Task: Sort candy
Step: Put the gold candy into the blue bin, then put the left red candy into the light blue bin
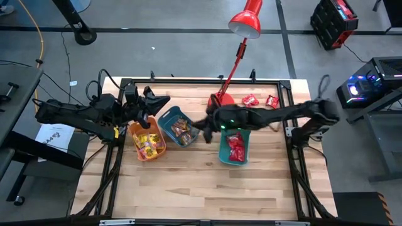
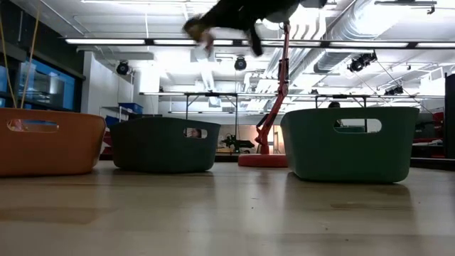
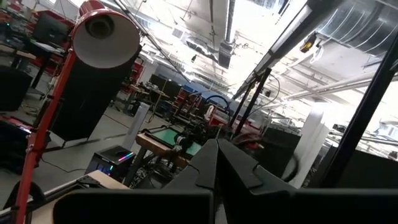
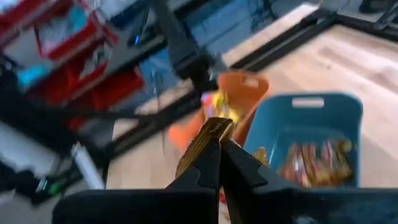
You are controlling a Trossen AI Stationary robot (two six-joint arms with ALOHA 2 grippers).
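A: Where is the candy at this moment?

B: It lies in several places. The orange plastic bin [image 1: 147,143] on the left holds yellow wrapped packets [image 1: 149,145]. The middle teal plastic bin [image 1: 179,127] holds brown-orange wrapped packets [image 1: 182,129]. The right teal plastic bin [image 1: 233,149] holds red wrapped packets [image 1: 236,148]. Two more loose red packets [image 1: 250,100] lie on the light wooden table [image 1: 201,188] near its far edge, just beside the round base of the red desk lamp [image 1: 245,24].

A: And the right gripper?

B: The right gripper [image 1: 202,125] reaches across from the right side and hovers between the middle bin and the right bin, close to the edge of the middle one. In the right wrist view its two dark fingers [image 4: 211,163] are pressed together on a small golden-brown shiny packet [image 4: 205,142], which sticks out past the tips. Beyond it, the same view shows the middle bin and the orange bin.

A: What about the left arm?

B: The left gripper [image 1: 158,101] is raised near the far left corner of the table, beside the orange bin. In the left wrist view its fingers [image 3: 214,165] meet with no gap, and I see nothing between them. That camera looks up toward the lamp shade and the ceiling.

A: And the low view?

B: It shows the three bins in a row, apart from each other.
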